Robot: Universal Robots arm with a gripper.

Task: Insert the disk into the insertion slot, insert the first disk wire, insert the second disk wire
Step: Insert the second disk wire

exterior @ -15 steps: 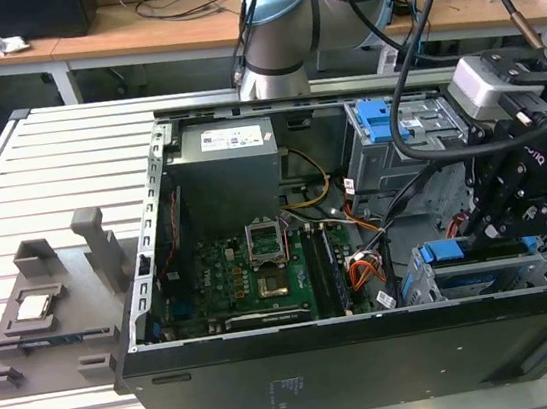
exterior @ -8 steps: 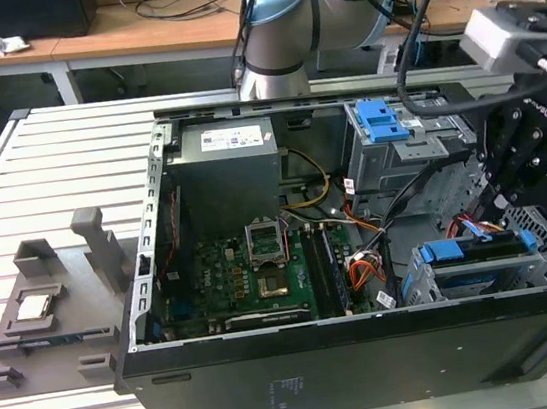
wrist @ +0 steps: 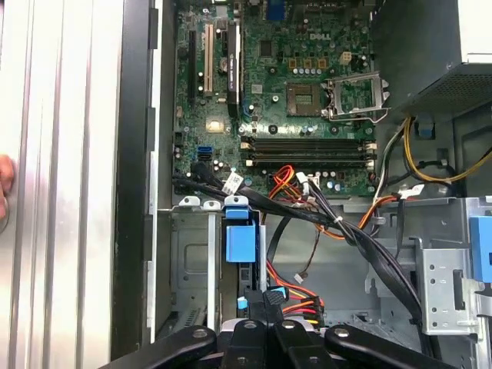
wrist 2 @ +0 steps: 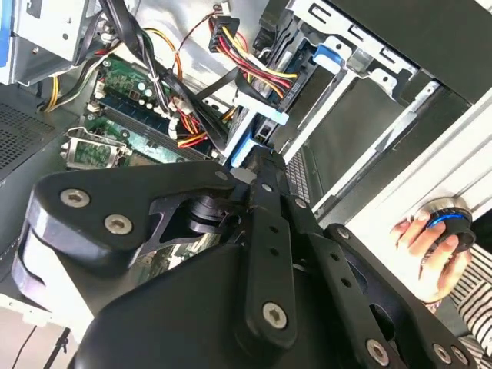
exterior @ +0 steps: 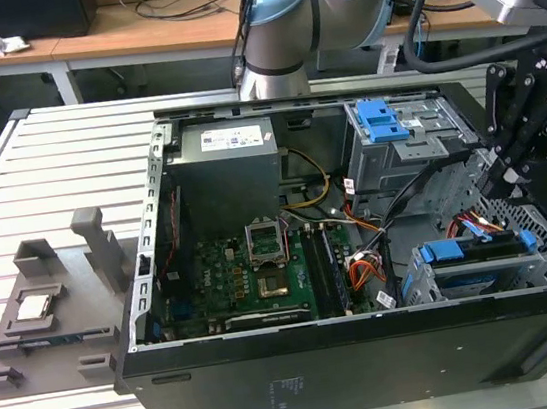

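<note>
1. The disk (exterior: 484,273), a drive framed by a bright blue carrier, sits in the insertion slot (exterior: 420,286), a grey perforated cage at the computer case's (exterior: 355,365) corner on the exterior view's right.
2. The black end effector (exterior: 508,177) hangs just above the disk's rear edge, among red and black wires (wrist: 288,296).
3. Its jaws are pressed together, with nothing between them.
4. A person's hand (wrist 2: 430,250) rests on the bench (exterior: 40,195) by the case.
</note>
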